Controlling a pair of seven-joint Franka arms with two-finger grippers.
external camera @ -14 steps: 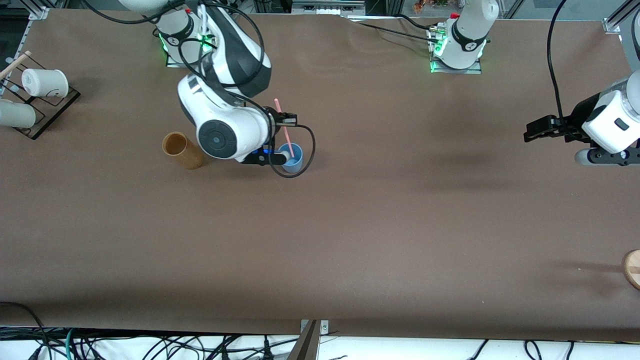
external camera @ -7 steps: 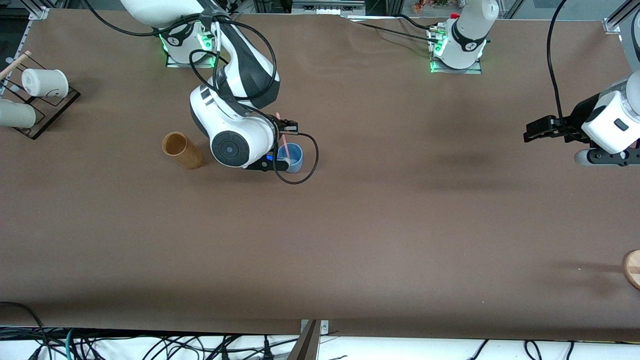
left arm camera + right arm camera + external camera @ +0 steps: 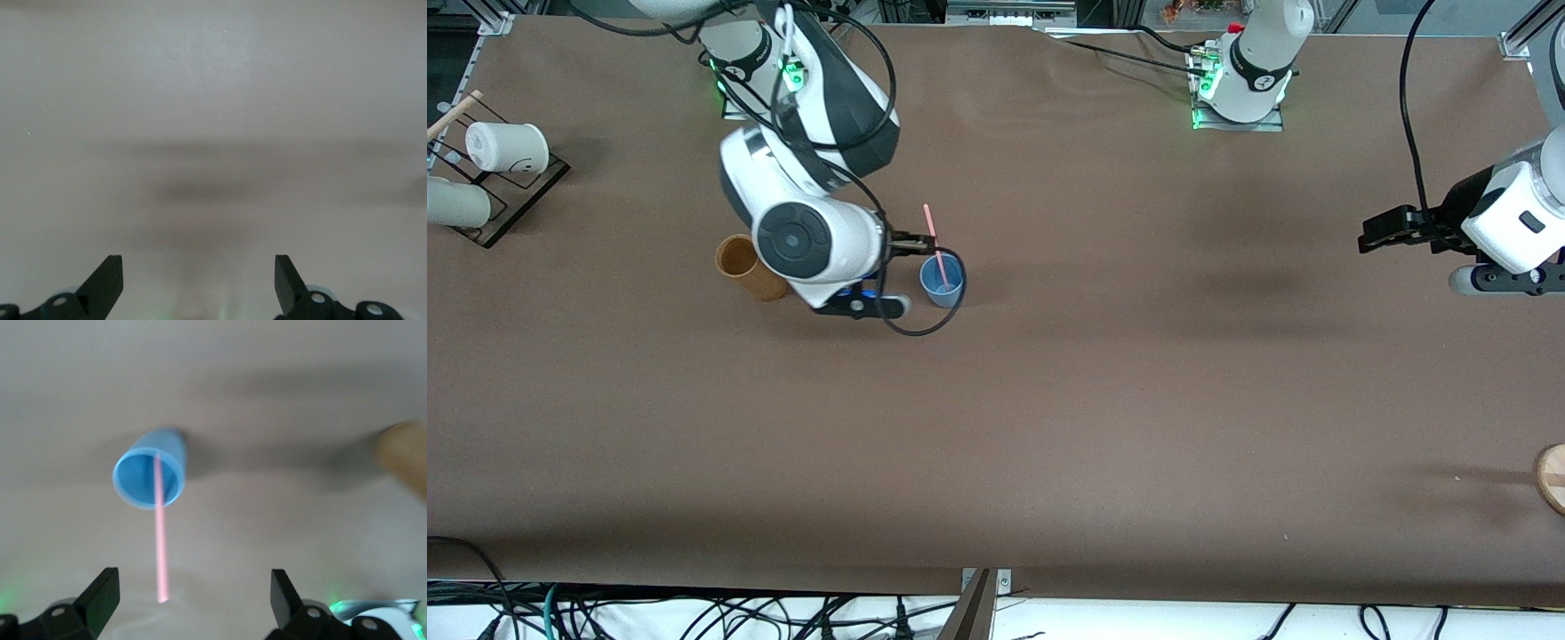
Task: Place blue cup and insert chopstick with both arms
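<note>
The blue cup [image 3: 943, 281] [image 3: 149, 477] stands upright on the brown table. The pink chopstick [image 3: 934, 240] [image 3: 160, 540] has its lower end inside the cup and leans on the rim. My right gripper [image 3: 911, 242] [image 3: 193, 600] is open, just off the chopstick's upper end, over the table between the blue cup and a brown cup. The stick's tip shows between the spread fingers [image 3: 103, 595] and touches neither of them. My left gripper [image 3: 1371, 238] [image 3: 198, 283] waits open and empty above bare table at the left arm's end.
A taller brown cup [image 3: 749, 265] [image 3: 403, 453] stands beside the blue cup, toward the right arm's end. A black rack [image 3: 520, 191] with white cups sits at that end of the table. A round wooden piece [image 3: 1552, 478] shows at the left arm's end, nearer the front camera.
My right gripper has opened and let go of the chopstick, which now rests in the blue cup. The right hand has drawn back toward the brown cup. The left arm has not moved.
</note>
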